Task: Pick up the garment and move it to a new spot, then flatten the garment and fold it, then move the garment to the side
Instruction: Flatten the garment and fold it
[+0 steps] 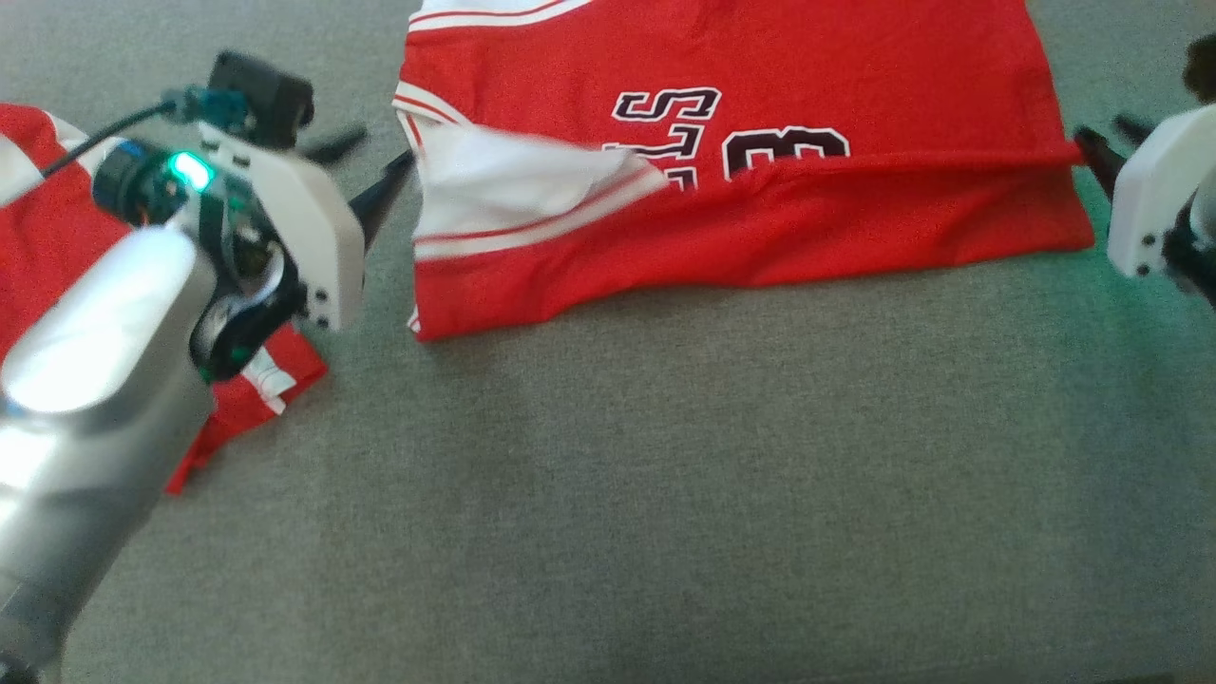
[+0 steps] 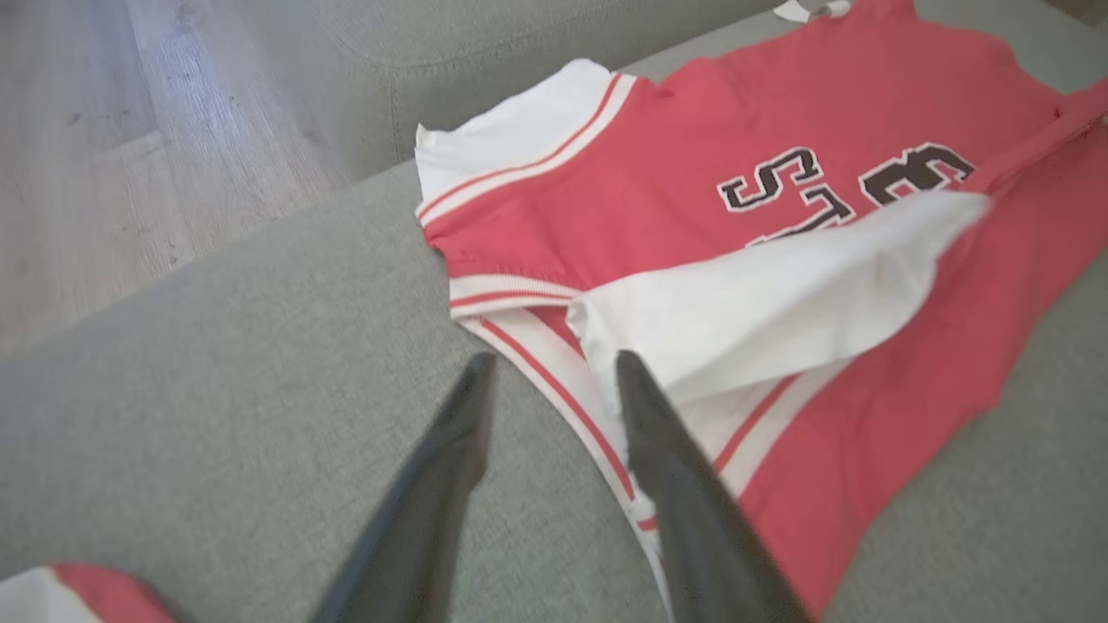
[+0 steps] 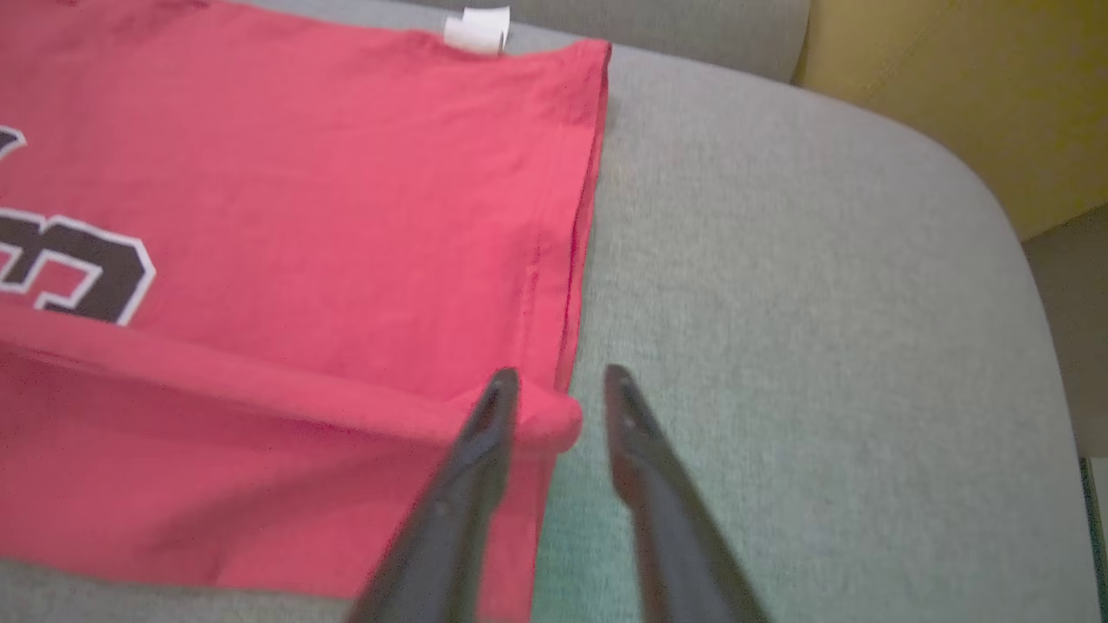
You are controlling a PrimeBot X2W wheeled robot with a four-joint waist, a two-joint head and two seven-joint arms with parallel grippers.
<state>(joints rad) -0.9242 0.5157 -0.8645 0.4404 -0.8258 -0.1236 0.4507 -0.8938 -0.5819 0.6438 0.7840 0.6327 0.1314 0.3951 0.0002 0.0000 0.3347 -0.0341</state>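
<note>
Half-fold laid, and both my pairs of jaws stand apart at the jersey's ends.

The red cotton jersey with white trim and black lettering (image 1: pixel 760 218) lies on the grey woven sofa cushion (image 1: pixel 665 475), its near edge doubled up over the lettering. My left gripper (image 2: pixel 552 359) is parted at the white-banded armhole end. My right gripper (image 3: pixel 561 374) is parted at the fold's corner (the cloth shows between the fingers, not pinched). I judge I sit at these ends because they steer the crease. A second red-and-white cloth (image 1: pixel 47 218) lies beneath my left arm.
</note>
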